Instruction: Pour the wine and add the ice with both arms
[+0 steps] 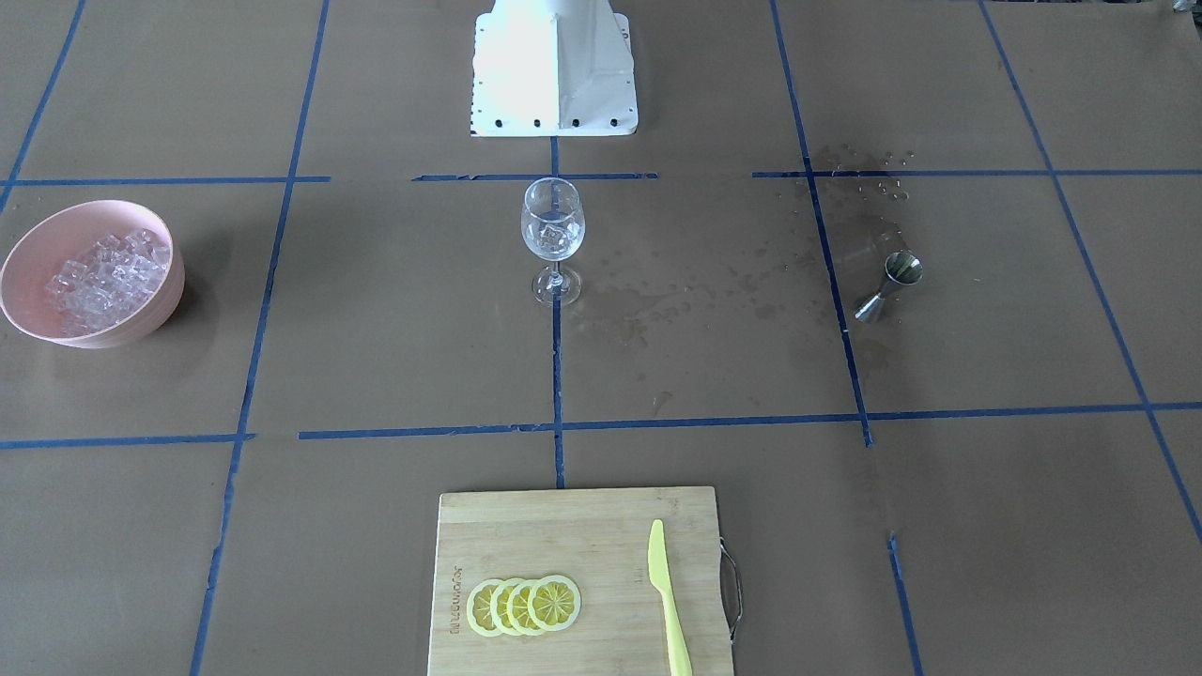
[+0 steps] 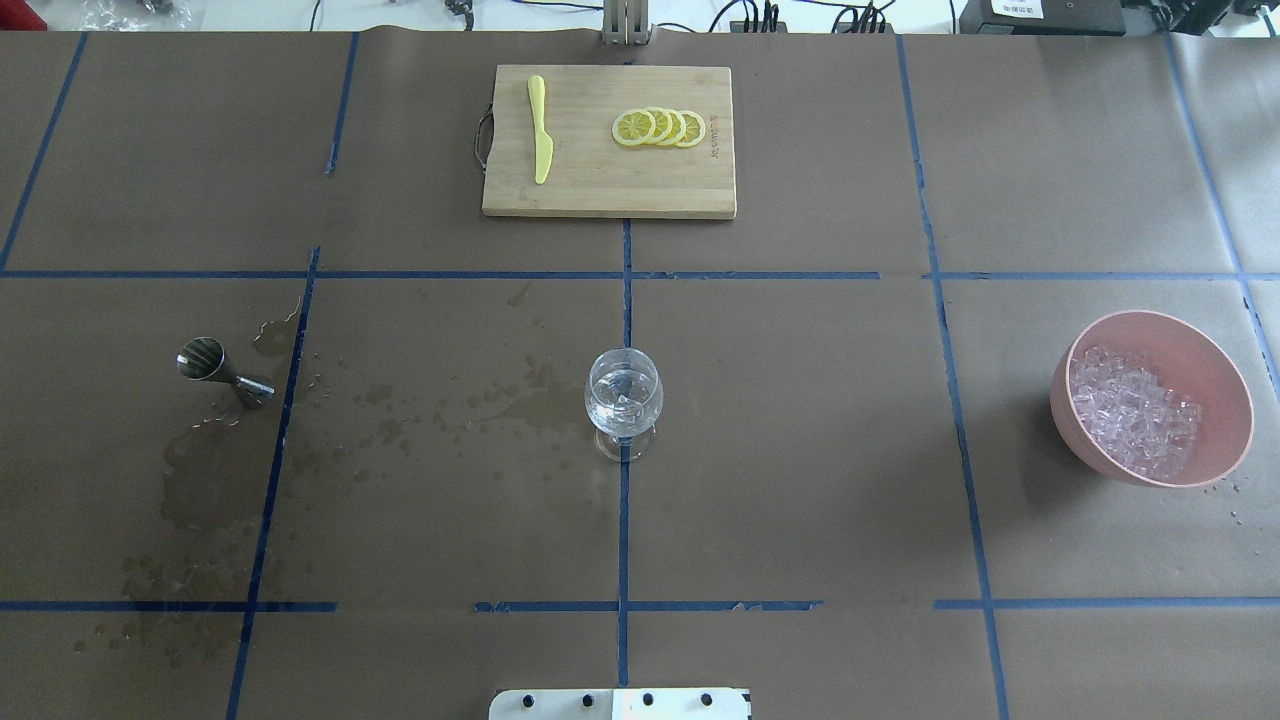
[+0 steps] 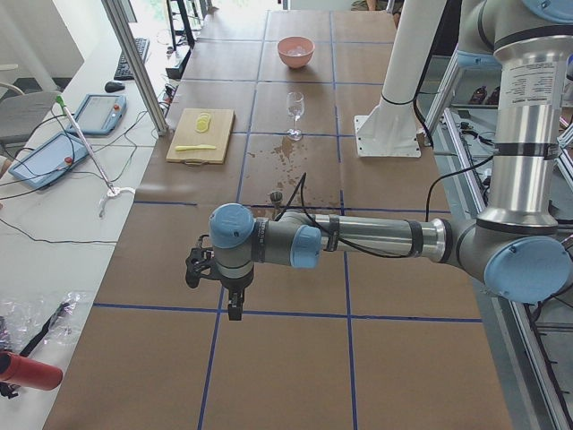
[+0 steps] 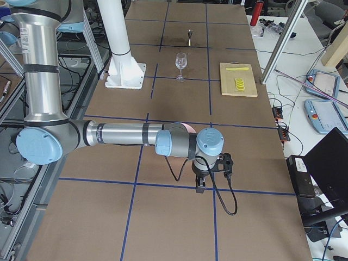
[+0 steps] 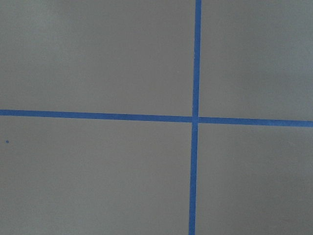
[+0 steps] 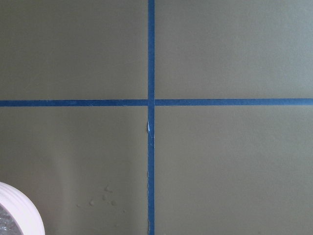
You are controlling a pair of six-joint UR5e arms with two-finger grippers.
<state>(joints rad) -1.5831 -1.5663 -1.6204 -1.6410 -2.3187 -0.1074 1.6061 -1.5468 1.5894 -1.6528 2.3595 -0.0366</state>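
A stemmed wine glass (image 1: 552, 239) (image 2: 623, 400) stands at the table's middle. It holds a little clear wine (image 1: 552, 246) and what look like a few clear cubes. The ice (image 1: 103, 277) (image 2: 1135, 410) is heaped in a pink bowl (image 1: 160, 310) (image 2: 1065, 420). A steel jigger (image 1: 890, 286) (image 2: 222, 372) stands on a wet patch. My left gripper (image 3: 235, 309) hangs over the table's left end, far from the glass. My right gripper (image 4: 200, 187) hangs over the right end, near the bowl's rim (image 6: 19, 210). I cannot tell whether either is open.
A wooden cutting board (image 1: 563, 535) (image 2: 600, 180) at the far side carries lemon slices (image 1: 524, 606) and a yellow knife (image 1: 667, 601). Wet stains (image 2: 450, 410) spread between the jigger and the glass. The white base (image 1: 554, 75) stands on the near side of the glass.
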